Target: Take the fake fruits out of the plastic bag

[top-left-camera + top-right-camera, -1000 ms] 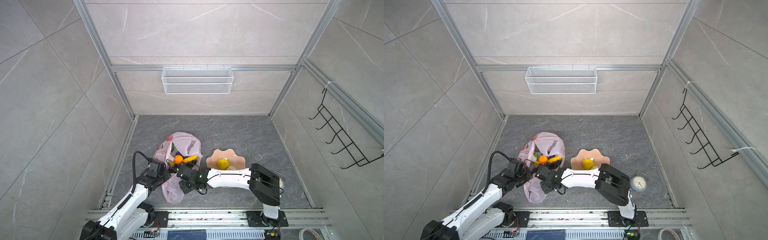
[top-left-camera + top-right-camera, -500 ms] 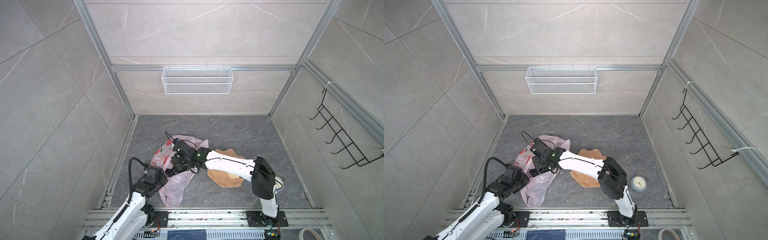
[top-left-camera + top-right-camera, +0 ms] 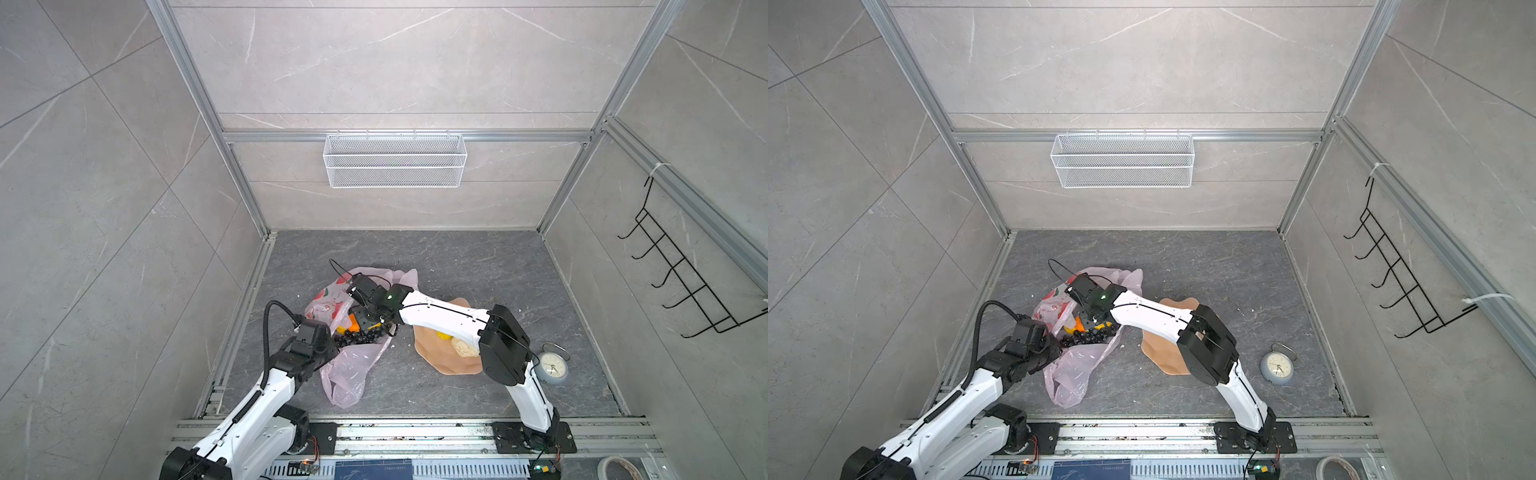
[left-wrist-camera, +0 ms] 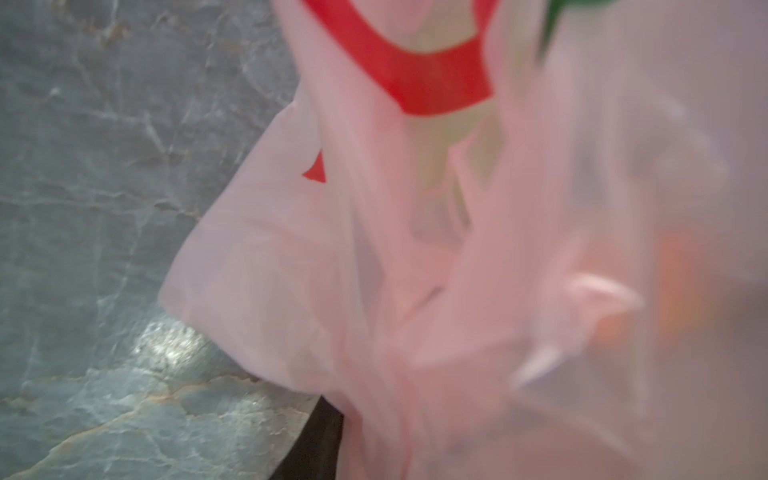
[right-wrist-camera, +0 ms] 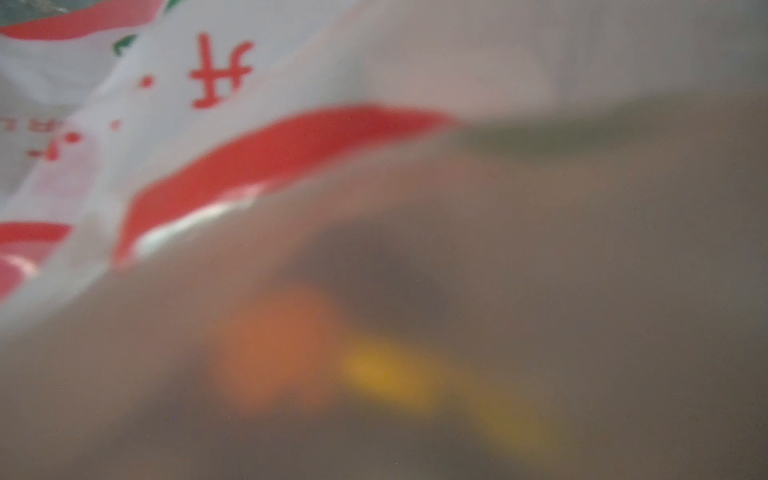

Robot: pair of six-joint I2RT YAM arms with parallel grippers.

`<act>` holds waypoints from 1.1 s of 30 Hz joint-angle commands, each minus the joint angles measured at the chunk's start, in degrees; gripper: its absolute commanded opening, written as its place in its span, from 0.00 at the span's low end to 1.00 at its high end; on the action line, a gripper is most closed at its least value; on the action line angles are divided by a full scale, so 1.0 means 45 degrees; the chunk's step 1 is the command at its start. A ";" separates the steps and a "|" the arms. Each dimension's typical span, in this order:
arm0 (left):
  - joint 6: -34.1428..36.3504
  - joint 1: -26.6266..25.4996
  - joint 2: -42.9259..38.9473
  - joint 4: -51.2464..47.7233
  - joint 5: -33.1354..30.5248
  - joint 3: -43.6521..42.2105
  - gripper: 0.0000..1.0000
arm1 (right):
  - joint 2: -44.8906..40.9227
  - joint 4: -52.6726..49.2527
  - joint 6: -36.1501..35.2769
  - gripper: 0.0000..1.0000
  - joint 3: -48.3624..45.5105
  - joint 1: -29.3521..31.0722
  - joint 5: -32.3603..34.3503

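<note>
Two sets of jaws are placed at the plastic bag (image 3: 351, 374), a thin, crinkled, translucent pink film printed with red fruit shapes and lettering, laid on the grey veined surface (image 3: 457, 270) left of centre. Several of the fake fruits (image 3: 1088, 339) are seen in its open mouth in both top views: a beaded dark grape bunch (image 3: 361, 338), a round orange (image 3: 353, 321) and a smooth yellow banana (image 3: 342, 331). Just beside the bag, a peach scalloped plate (image 3: 449, 368) is loaded with a yellow fruit (image 3: 442, 336) and a cream lumpy piece (image 3: 465, 348). The left gripper (image 3: 331, 341) is set at the near edge of the mouth. In the left wrist view the film is bunched into folds that converge beside one dark finger (image 4: 316, 438), and the jaws are pinched on that film. The right gripper (image 3: 367, 321) is set inside the mouth, just above the orange and grapes. Its wrist view is veiled by blurred film, so the spread of its jaws cannot be told.
</note>
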 commanded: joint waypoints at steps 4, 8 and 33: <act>0.0610 0.0087 0.0077 0.0325 0.0126 0.0457 0.29 | 0.0717 -0.0314 -0.1275 0.58 0.0784 -0.0637 -0.0430; 0.0631 0.0075 0.0082 0.0452 0.0255 0.0404 0.30 | 0.1404 -0.0273 -0.2010 0.72 0.1362 -0.0663 -0.1230; 0.0801 0.0128 0.0133 0.0343 0.0211 0.0478 0.30 | 0.4588 -0.2939 -0.2944 0.81 0.5701 -0.0662 -0.1069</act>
